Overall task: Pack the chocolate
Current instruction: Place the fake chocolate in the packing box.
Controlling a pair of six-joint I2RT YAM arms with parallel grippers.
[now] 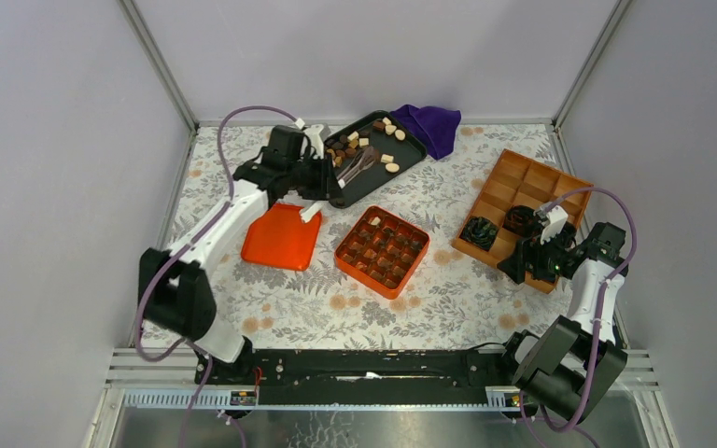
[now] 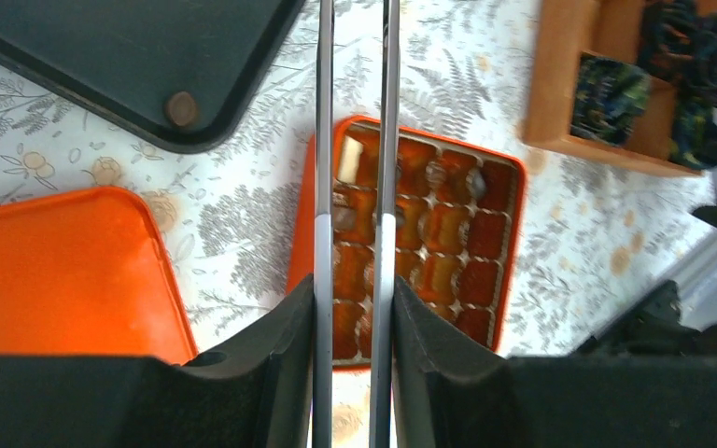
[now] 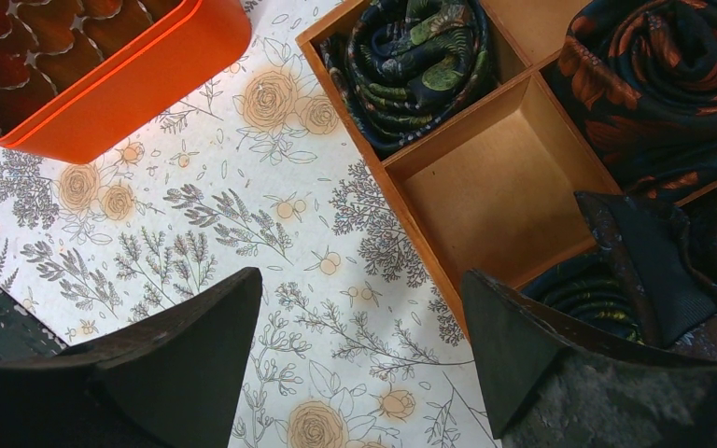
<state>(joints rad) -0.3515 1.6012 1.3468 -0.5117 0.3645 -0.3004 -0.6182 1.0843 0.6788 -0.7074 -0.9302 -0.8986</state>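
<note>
Several small brown and cream chocolates (image 1: 387, 131) lie on a black tray (image 1: 409, 157) at the back; one brown piece (image 2: 182, 109) shows in the left wrist view. An open orange box (image 1: 383, 250) with a grid of cells holds several pieces, among them a cream one (image 2: 349, 159). My left gripper (image 1: 322, 182) is shut on metal tongs (image 1: 359, 163), whose two blades (image 2: 325, 140) run between the fingers (image 2: 280, 336); their tips are out of the wrist view and lie over the tray. My right gripper (image 3: 359, 280) is open and empty, low over the table.
The orange lid (image 1: 280, 238) lies left of the box. A wooden divided box (image 1: 541, 182) at the right holds dark crinkled rolls (image 3: 411, 65); my right gripper (image 1: 520, 264) sits at its near corner. A purple cloth (image 1: 429, 126) lies behind the tray.
</note>
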